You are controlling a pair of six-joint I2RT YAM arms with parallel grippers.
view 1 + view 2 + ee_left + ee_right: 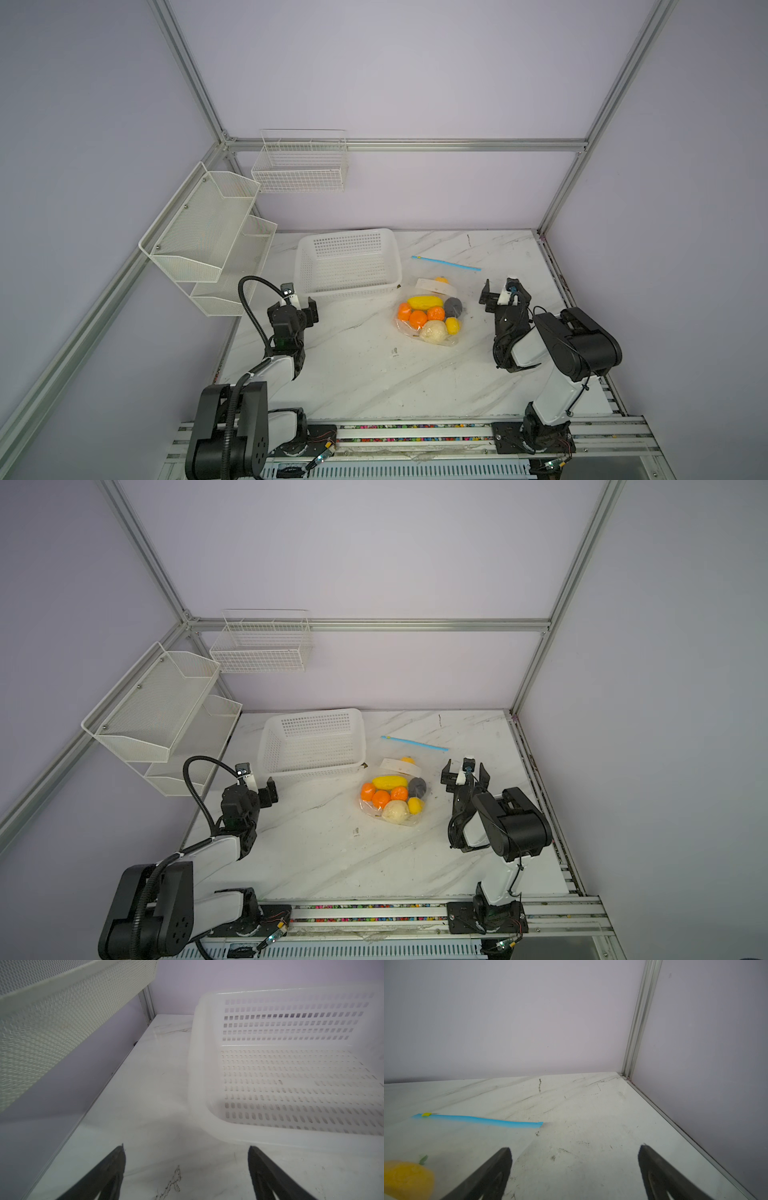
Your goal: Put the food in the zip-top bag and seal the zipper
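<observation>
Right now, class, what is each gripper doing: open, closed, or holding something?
Left gripper: open, holding nothing.
Right gripper: open, holding nothing.

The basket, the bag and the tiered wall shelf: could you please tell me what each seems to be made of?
The basket: likely moulded plastic, white, slightly translucent and smooth, with rows of slots. The bag: thin clear plastic film, crinkled, the food showing through. The tiered wall shelf: probably white-painted metal mesh, judging by its fine perforated panels and thin frame.
</observation>
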